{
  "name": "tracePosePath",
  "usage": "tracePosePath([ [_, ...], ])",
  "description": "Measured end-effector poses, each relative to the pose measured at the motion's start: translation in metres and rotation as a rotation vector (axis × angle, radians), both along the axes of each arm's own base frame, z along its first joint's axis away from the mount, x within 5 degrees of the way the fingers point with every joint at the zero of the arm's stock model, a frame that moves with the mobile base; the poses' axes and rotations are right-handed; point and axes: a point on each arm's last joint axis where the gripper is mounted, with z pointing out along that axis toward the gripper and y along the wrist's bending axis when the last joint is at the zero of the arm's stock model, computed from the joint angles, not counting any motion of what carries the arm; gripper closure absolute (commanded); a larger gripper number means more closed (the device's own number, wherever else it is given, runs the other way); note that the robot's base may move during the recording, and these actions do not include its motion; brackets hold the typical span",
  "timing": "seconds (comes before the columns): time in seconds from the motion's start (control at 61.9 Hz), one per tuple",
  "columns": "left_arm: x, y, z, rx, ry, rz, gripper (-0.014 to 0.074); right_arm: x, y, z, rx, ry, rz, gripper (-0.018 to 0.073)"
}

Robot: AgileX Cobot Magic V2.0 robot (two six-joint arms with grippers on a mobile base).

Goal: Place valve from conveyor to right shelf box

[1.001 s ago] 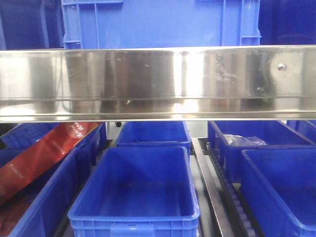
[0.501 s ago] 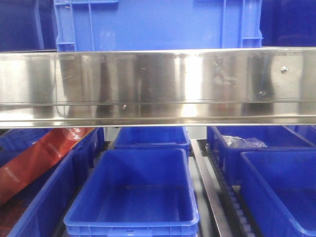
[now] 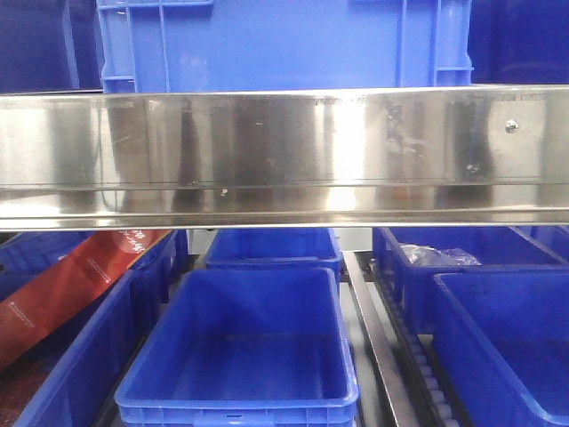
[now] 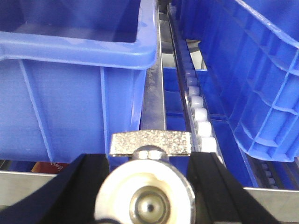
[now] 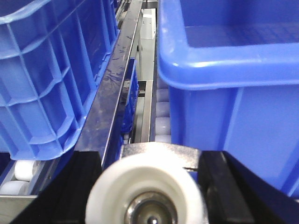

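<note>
Snugly, valve (image 4: 148, 198) sits between left claw (image 4: 147, 161) fingers.

Lost the lower parts of the blurred valve (image 4: 147, 196) and the blurred white-rimmed disc (image 5: 148, 191) past each wrist view's edge at 6 o'clock, could not read the print on the front view's red packet (image 3: 71, 285) cut off at 8 o'clock, nor identify the clear-wrapped thing (image 3: 436, 256) at 3 o'clock.

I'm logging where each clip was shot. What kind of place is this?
Likely a warehouse or factory parts store: blue bins on roller tracks under a steel shelf rail.
</note>
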Motion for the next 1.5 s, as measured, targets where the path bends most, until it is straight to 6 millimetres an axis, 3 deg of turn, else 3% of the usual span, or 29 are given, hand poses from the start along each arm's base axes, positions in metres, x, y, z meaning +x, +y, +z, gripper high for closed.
tracePosePath([
  [0.194,0.003,0.000,-0.002,0.011,0.011,-0.006,0.0707,0.000,0.002,0.000,-0.002,0.002,0.014,0.0727],
  [0.404,0.018,-0.006,0.000,0.014,0.035,-0.076,0.0707,-0.001,0.024,0.016,0.002,-0.068,0.147,0.0727],
  [0.598,0.034,-0.021,0.025,0.050,-0.013,-0.195,0.0707,0.015,0.042,0.038,0.011,-0.110,0.225,0.0727],
  [0.759,0.055,-0.045,0.047,0.051,-0.046,-0.310,0.0707,0.039,0.053,0.068,0.021,-0.156,0.240,0.0727],
  [0.969,0.103,-0.092,0.076,0.044,-0.099,-0.451,0.0707,0.076,0.066,0.110,0.037,-0.235,0.239,0.0727],
  [1.114,0.138,-0.129,0.088,0.037,-0.135,-0.522,0.0707,0.108,0.076,0.120,0.040,-0.241,0.240,0.0727],
  [1.292,0.188,-0.168,0.083,0.036,-0.133,-0.560,0.0707,0.139,0.095,0.115,0.055,-0.212,0.267,0.0727],
  [1.421,0.216,-0.185,0.067,0.023,-0.098,-0.569,0.0707,0.160,0.120,0.098,0.061,-0.165,0.314,0.0726],
  [1.502,0.226,-0.191,0.056,0.000,-0.065,-0.576,0.0707,0.171,0.134,0.085,0.058,-0.129,0.336,0.0681],
])
